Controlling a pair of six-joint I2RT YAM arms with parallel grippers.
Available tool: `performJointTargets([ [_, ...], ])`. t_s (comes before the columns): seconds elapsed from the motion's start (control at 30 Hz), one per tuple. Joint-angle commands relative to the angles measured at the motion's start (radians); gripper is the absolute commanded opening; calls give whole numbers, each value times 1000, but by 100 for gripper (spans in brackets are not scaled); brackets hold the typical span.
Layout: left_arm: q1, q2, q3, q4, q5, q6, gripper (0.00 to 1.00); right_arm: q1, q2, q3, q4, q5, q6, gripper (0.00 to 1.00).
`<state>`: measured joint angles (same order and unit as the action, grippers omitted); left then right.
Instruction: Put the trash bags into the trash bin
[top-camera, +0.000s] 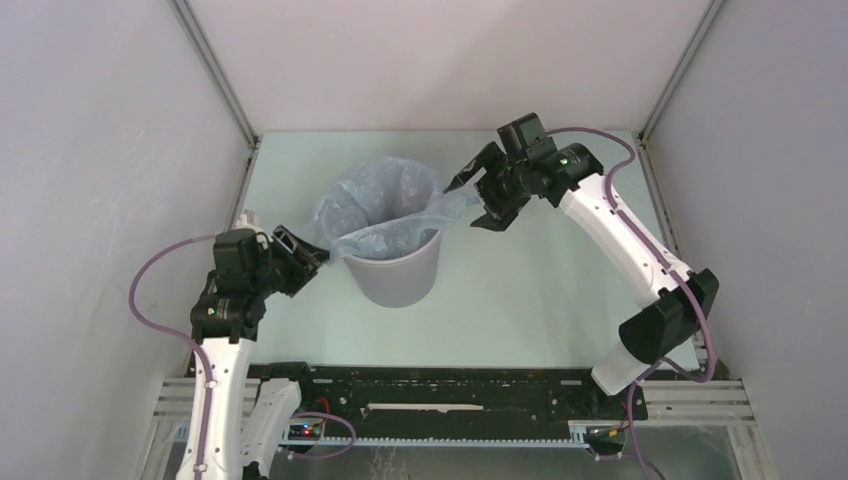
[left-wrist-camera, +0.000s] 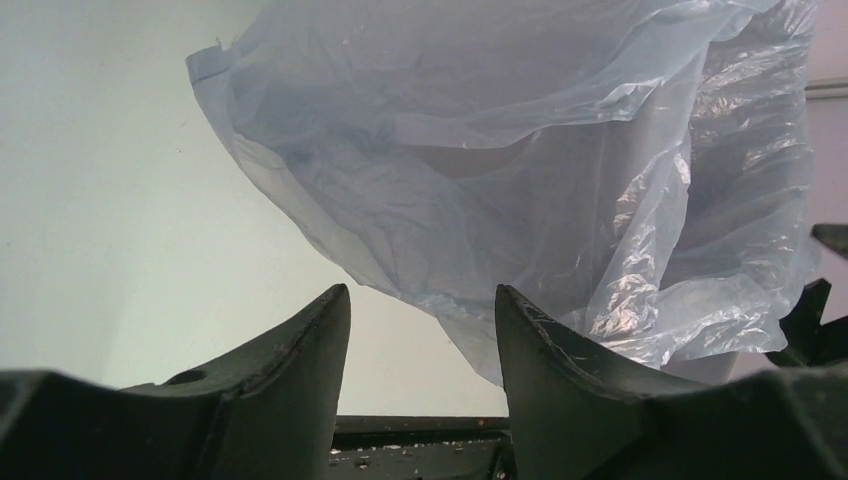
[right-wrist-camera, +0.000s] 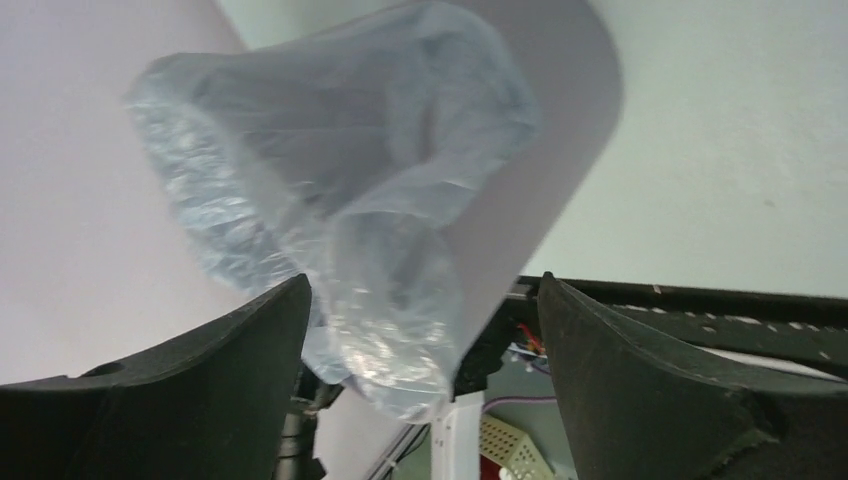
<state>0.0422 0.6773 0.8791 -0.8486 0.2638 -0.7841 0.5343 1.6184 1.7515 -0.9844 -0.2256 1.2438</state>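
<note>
While the trash bin (top-camera: 395, 275) stands on the table (top-camera: 540, 290) between the arms, the trash bag (top-camera: 380, 205) sits in its mouth, its film draped over the rim. The left gripper (top-camera: 308, 255), just beside the bin, has its fingers apart and grips nothing. The right gripper (top-camera: 465, 205) has its fingers spread wide, with a corner of the bag at their tips.

Soft, even light; glare flecks the trash bag (left-wrist-camera: 520, 180), right wrist view blurred.
</note>
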Motion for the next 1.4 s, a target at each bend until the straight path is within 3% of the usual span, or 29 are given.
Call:
performJointTargets([
  [0.0, 0, -3, -6, 22, -20, 13, 60, 22, -43, 4, -142, 106, -31, 87],
  [0.1, 1, -1, -6, 25, -23, 20, 60, 26, -88, -71, -114, 61, -42, 70],
  [0.17, 1, 6, -2, 20, -24, 26, 60, 32, -138, -110, -77, 64, -49, 64],
  [0.43, 2, 16, -6, 25, -12, 7, 62, 41, -224, -262, 56, -44, -67, 53],
  [0.67, 2, 3, 7, 15, -10, 8, 63, 38, -194, -289, 161, -103, -14, 66],
  [0.9, 1, -12, -14, 18, -7, 1, 62, 55, -204, -182, 130, 9, -38, 84],
  [1.23, 1, -17, -21, 32, -5, 0, 62, 104, -91, -52, 2, 124, -12, 97],
  [1.37, 0, -20, -19, 32, -5, -1, 62, 105, -38, -37, -16, 102, 1, 94],
])
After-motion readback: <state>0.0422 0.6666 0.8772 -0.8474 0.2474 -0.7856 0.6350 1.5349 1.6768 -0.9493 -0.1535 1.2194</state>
